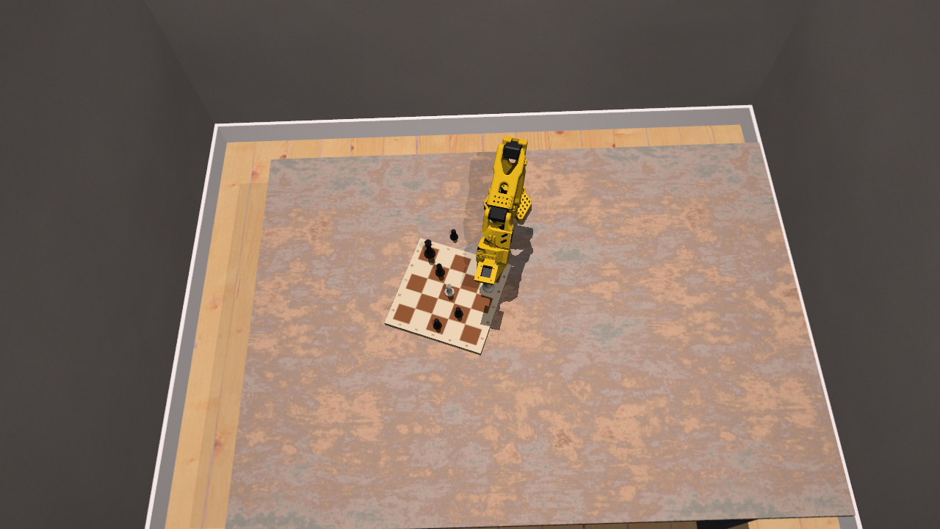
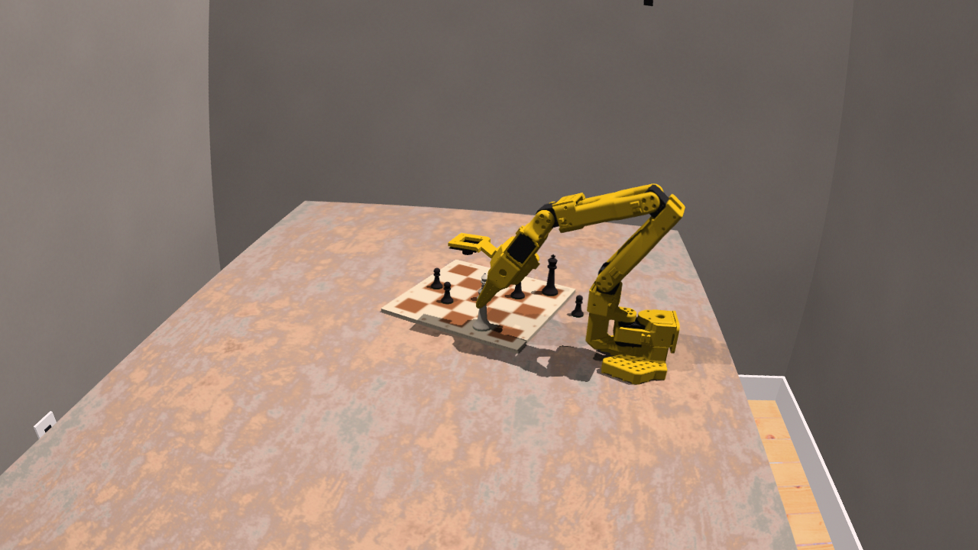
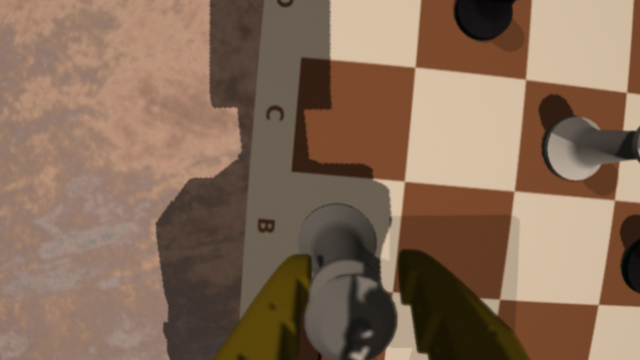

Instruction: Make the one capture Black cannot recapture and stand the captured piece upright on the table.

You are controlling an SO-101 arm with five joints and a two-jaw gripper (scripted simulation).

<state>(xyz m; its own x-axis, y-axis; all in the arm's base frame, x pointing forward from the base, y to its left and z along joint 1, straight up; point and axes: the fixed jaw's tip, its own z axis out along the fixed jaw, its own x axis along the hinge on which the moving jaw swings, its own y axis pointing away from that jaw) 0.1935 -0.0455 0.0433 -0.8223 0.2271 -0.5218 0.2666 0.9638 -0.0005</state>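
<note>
My gripper (image 1: 487, 281) (image 2: 480, 304) (image 3: 354, 257) is slightly open, its fingers on either side of a tall white piece (image 2: 482, 321) (image 3: 350, 312), which stands on the edge square beside the letter B. A gap shows at the right finger. A second white piece (image 1: 449, 290) (image 3: 572, 150) stands in the middle of the board (image 1: 430, 333) (image 3: 272, 165). One black pawn (image 1: 439, 270) (image 2: 517, 290) stands between it and the black king (image 1: 428, 250) (image 2: 550, 281). Two others stand beyond it: one pawn (image 1: 457, 313) (image 2: 446, 294) (image 3: 482, 17) and another (image 1: 437, 324) (image 2: 436, 279).
A black pawn (image 1: 453, 234) (image 2: 578, 306) stands upright on the table, just off the board, between the board and the arm's base. The arm reaches over the board's edge and casts a shadow there. The black pieces on the board stand close to the middle white piece.
</note>
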